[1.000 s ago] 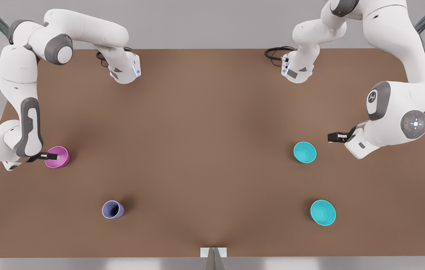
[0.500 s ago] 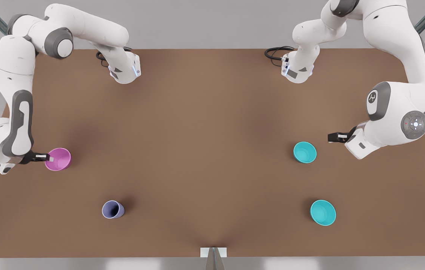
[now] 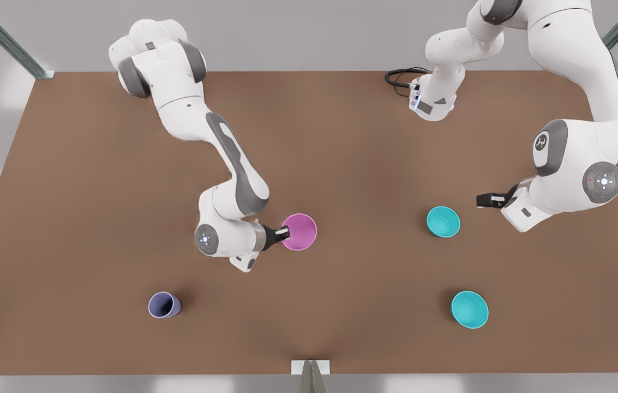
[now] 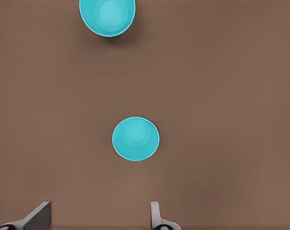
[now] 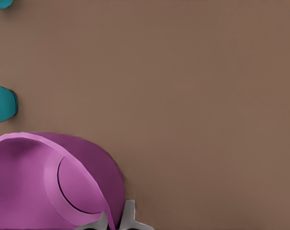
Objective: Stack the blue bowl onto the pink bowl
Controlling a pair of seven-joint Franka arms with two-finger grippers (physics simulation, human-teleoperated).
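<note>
The pink bowl (image 3: 300, 232) is near the table's middle, with my right gripper (image 3: 286, 233) shut on its rim from the front view's left. Seen from the right wrist, the pink bowl (image 5: 49, 187) looms large and the fingers (image 5: 128, 215) pinch its wall. The blue bowl (image 3: 443, 221) stands upright on the table toward the front view's right. My left gripper (image 3: 480, 201) hovers just beside it, open and holding nothing. The left wrist view has the blue bowl (image 4: 135, 138) a little ahead of the spread fingers (image 4: 39, 214).
A slightly wider teal bowl (image 3: 469, 309) sits nearer the front edge on the right, also seen as the teal bowl (image 4: 106, 17). A lavender cup (image 3: 164, 304) stands at the front left. Bare brown table (image 3: 369, 164) lies between the pink and blue bowls.
My right arm has swung the pink bowl from the front view's far left edge to the table's middle, gripper still shut on it. The left arm and other objects have not moved.
</note>
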